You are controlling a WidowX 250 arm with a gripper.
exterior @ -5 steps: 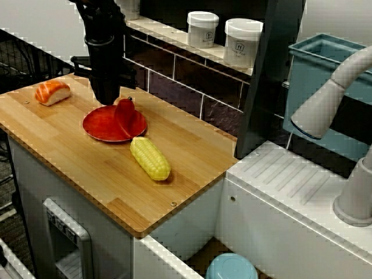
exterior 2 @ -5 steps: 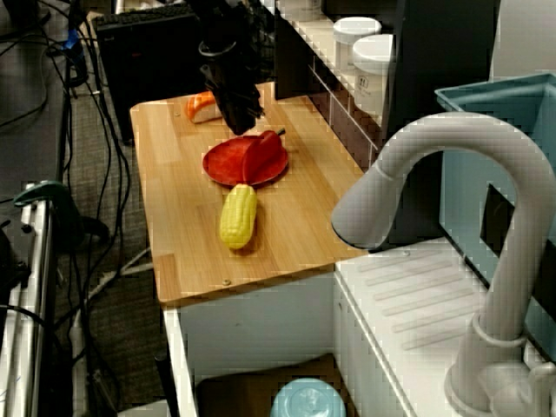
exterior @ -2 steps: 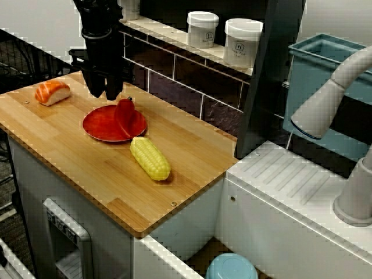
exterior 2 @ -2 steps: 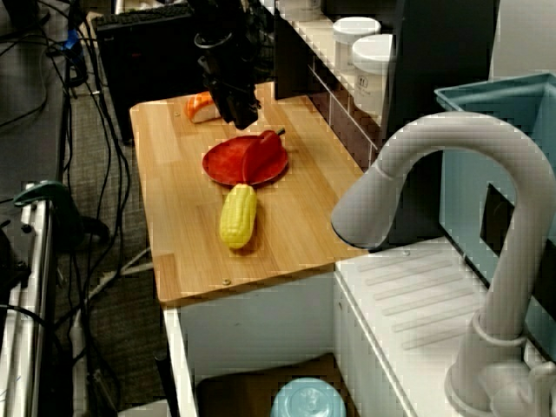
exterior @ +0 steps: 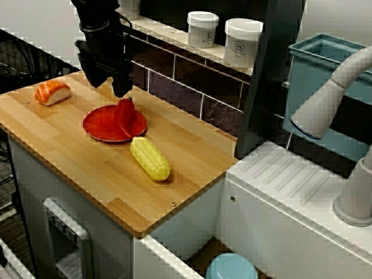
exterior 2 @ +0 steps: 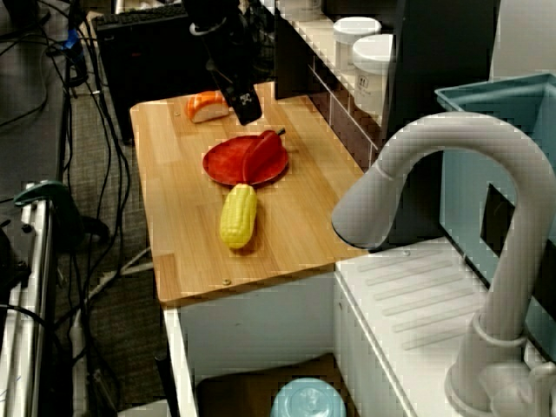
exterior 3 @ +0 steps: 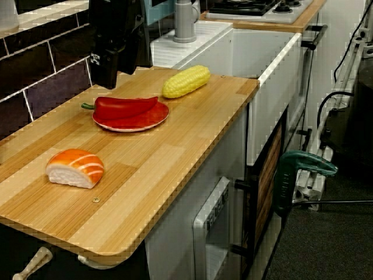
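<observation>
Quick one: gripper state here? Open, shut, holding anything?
The gripper: open, holding nothing, hovering just above the red pepper that lies on the red plate.

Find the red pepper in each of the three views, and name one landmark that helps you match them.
High front view: red pepper left of centre, on the red plate.
High side view: upper part, left of centre, on the plate's right half.
Low end view: upper left, lying across the plate.
Shared landmark: the corn cob beside the plate.
</observation>
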